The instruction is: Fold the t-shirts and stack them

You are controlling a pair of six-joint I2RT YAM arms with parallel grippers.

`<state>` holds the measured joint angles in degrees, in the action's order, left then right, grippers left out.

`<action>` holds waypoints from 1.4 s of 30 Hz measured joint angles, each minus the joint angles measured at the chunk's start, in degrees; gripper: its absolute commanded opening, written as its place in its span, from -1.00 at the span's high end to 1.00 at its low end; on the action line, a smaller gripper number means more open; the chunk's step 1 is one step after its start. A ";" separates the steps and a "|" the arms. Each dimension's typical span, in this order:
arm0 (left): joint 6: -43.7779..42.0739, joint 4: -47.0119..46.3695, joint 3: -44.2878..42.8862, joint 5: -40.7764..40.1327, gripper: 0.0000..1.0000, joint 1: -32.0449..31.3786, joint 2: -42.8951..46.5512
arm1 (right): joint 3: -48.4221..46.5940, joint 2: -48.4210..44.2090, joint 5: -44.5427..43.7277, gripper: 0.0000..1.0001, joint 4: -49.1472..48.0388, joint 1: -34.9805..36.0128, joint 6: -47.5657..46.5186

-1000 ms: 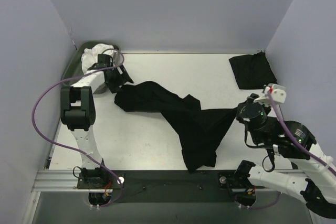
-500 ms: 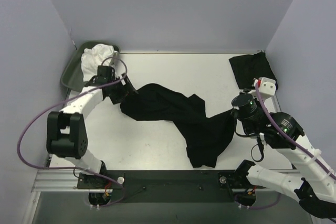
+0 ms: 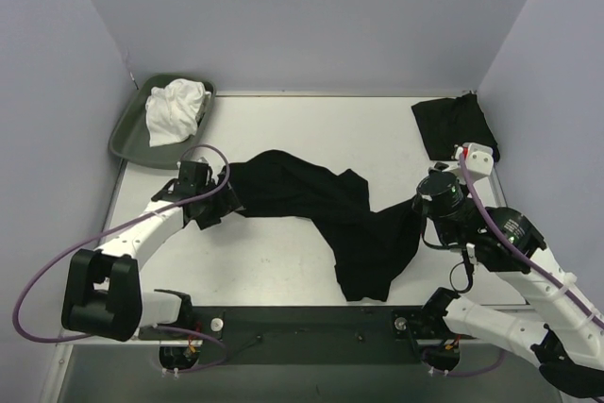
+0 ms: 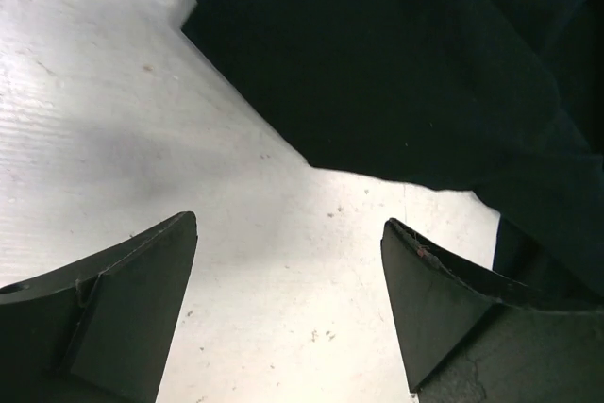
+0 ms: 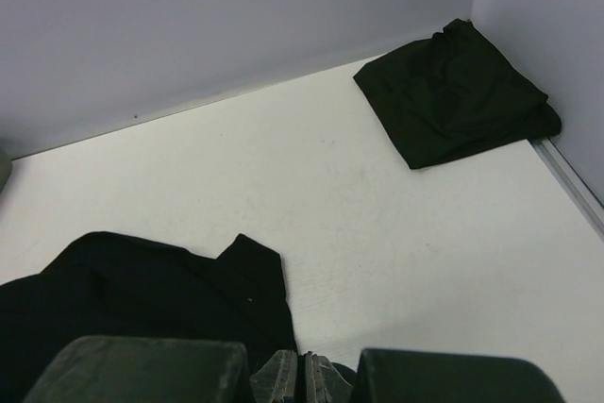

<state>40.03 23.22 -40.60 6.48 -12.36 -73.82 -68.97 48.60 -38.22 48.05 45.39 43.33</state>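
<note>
Swinging away from the grey-green tray [image 3: 125,142] over the last second, the left arm dropped its raised elbow and stretched low across the table [image 3: 283,129]. That brought the left gripper [image 3: 209,203] down to the left end of the crumpled t-shirt [image 3: 321,205]. Over the same second that end of the cloth drew a little to the right, and the shirt bunched slightly toward the right arm. The white cloth [image 3: 176,110] was left lying in the tray.

For the task this read as the start of spreading. One folded t-shirt [image 3: 453,127] already lay in the far right corner, well apart from the work. The crumpled one lay twisted across the middle of the table, not yet flat.

In the left wrist view the left gripper [image 4: 288,233] had its fingers spread wide with only bare table between them. The shirt's edge [image 4: 396,63] lay just ahead of the tips, and the right-hand finger sat close beside the cloth, so nothing was gripped there yet.

The right arm was bent back over its base with its wrist turned toward the centre. The right gripper [image 3: 422,209] had its fingers pressed together [image 5: 300,370], and by the look of the black cloth gathered at them it was pinching the shirt's right edge.
</note>
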 measured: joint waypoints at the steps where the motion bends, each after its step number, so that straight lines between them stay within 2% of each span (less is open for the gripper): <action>1: 0.09 -0.42 -0.02 -0.48 -0.75 0.35 -0.26 | 0.20 -0.20 0.13 1.00 -0.26 0.00 0.00; 6: 0.37 -2.40 -1.33 -1.70 -0.64 2.12 -6.62 | 1.25 -0.98 0.35 1.00 -0.72 -0.02 -0.11; 8: 0.76 -3.76 -1.75 -1.88 -0.50 2.64 -9.86 | 1.60 -1.36 0.48 1.00 -0.76 -0.07 -0.15; 17: 4.04 -9.29 -5.66 -2.16 -0.24 3.76 -16.26 | 1.86 -1.90 0.61 1.00 -0.76 -0.42 -0.39; 20: 4.61 -10.36 -6.78 -2.51 0.00 3.89 -17.86 | 1.86 -1.90 0.61 1.00 -0.76 -0.42 -0.46; 21: 4.81 -10.60 -7.06 -2.71 0.32 3.89 -18.36 | 1.88 -1.88 0.61 1.00 -0.79 -0.42 -0.55; 24: 5.07 -11.19 -7.32 -3.72 0.67 3.98 -19.52 | 1.99 -1.88 0.61 1.00 -0.79 -0.46 -0.63; 25: 5.25 -11.30 -7.37 -3.65 0.94 4.02 -19.89 | 1.99 -1.88 0.59 1.00 -0.79 -0.46 -0.63; 26: 5.25 -11.39 -7.43 -3.82 1.00 4.17 -19.98 | 1.99 -1.88 0.59 1.00 -0.81 -0.46 -0.74; 32: 4.48 -8.37 -8.11 -3.61 1.00 4.28 -17.66 | 1.49 -0.59 0.57 1.00 -1.03 -1.14 -2.12; 38: 1.36 1.14 -17.66 0.50 0.99 5.40 -2.97 | -5.57 4.94 1.51 1.00 -1.77 -2.25 -5.62; 41: -1.07 4.15 -23.21 1.97 0.77 5.99 6.43 | -10.03 5.81 3.02 1.00 -2.05 -2.29 -7.78; 42: -2.21 5.31 -24.35 2.38 0.61 6.14 10.60 | -11.82 5.77 3.56 1.00 -1.97 -2.32 -8.44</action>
<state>37.82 28.53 -64.95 8.86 -6.22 -63.22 -80.79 54.37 -34.65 46.09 43.07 34.89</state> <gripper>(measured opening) 0.073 0.053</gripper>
